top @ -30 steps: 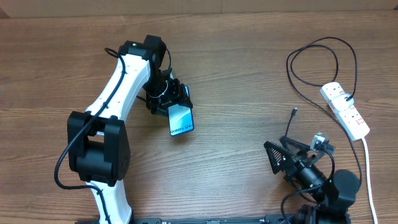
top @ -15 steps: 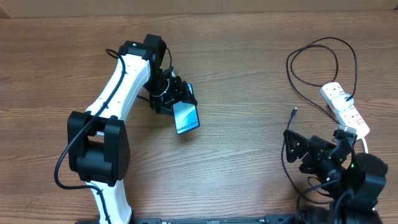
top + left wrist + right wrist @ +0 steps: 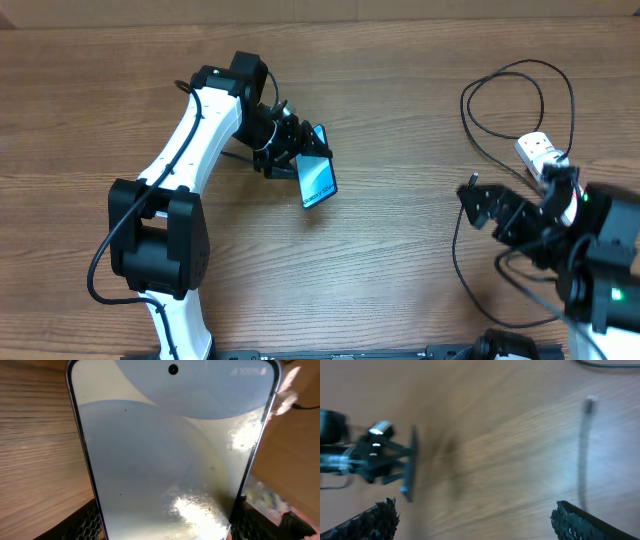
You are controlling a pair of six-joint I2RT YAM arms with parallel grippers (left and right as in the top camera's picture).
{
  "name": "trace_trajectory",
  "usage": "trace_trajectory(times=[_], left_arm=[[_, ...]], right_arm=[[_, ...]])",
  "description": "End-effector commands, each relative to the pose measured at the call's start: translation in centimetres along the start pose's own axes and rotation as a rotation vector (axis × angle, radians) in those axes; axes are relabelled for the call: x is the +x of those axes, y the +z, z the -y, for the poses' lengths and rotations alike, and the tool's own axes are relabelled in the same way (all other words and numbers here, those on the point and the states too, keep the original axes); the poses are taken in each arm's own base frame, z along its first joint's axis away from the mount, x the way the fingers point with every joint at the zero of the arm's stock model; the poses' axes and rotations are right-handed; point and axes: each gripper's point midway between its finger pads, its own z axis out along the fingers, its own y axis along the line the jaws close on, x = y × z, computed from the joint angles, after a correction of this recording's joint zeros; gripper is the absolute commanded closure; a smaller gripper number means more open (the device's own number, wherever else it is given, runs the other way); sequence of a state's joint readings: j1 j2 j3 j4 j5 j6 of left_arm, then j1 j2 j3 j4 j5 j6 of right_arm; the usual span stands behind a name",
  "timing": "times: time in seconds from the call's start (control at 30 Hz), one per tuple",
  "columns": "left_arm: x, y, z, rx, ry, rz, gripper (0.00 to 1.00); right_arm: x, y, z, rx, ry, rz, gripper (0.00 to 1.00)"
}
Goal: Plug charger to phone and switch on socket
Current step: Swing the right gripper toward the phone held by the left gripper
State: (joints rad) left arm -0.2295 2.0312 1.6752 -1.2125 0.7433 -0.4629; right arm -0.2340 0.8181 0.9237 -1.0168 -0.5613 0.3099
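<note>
My left gripper (image 3: 296, 158) is shut on the phone (image 3: 318, 180) and holds it tilted above the table. In the left wrist view the phone's light blue screen (image 3: 170, 450) fills the frame between my two fingers (image 3: 167, 527). The charger, a thin black cable (image 3: 467, 110), loops from the socket (image 3: 535, 150) to its connector tip (image 3: 473, 179) lying on the table. My right gripper (image 3: 492, 212) is open and empty, well above the table. The blurred right wrist view shows the open jaws (image 3: 480, 520), the cable end (image 3: 589, 404) at the upper right and the phone edge-on (image 3: 410, 467) at the left.
The white power strip's lower part and its thick cord are hidden behind my right arm. The table is bare brown wood (image 3: 400, 250). The cable's loop reaches toward the table's far right edge (image 3: 520, 66).
My left gripper has carried the phone up and to the right, turning it. My right arm has swung up and right, its open gripper now well above the table.
</note>
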Motion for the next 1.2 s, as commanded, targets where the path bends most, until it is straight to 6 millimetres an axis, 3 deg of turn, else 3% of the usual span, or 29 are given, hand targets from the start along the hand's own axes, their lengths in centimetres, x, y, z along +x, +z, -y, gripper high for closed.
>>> trace_trajectory(times=[0.0,0.2,0.47,0.67,0.8,1.03,1.13,1.17], left_arm=[[-0.1,-0.3,2.6,0.103,-0.026,-0.012,0.61],[-1.9,-0.5,3.7,0.147,-0.101,0.047,0.61],[-2.8,-1.0,5.9,0.25,-0.183,0.047,0.61],[-3.3,-1.2,6.5,0.278,-0.22,0.054,0.61],[-3.4,-1.7,8.0,0.345,-0.183,0.038,0.61],[-3.2,-2.0,8.7,0.382,-0.172,0.019,0.61],[-3.1,-1.8,8.8,0.38,-0.169,0.016,0.61],[-3.1,-1.7,8.9,0.379,-0.168,0.015,0.61]], right_arm=[[-0.6,1.2,-2.0,-0.132,-0.019,-0.043,0.0],[-0.6,5.6,-2.1,-0.128,-0.088,-0.115,0.0],[2.4,12.5,-5.9,-0.129,-0.307,-0.201,0.0],[2.1,15.5,-8.5,-0.091,-0.382,-0.09,0.0],[2.5,17.2,-10.2,-0.13,-0.403,-0.067,0.0],[3.4,20.0,-10.9,-0.18,-0.414,-0.097,0.0],[2.9,20.5,-11.5,-0.208,-0.421,-0.066,0.0],[2.7,20.6,-11.8,-0.217,-0.424,-0.056,0.04]])
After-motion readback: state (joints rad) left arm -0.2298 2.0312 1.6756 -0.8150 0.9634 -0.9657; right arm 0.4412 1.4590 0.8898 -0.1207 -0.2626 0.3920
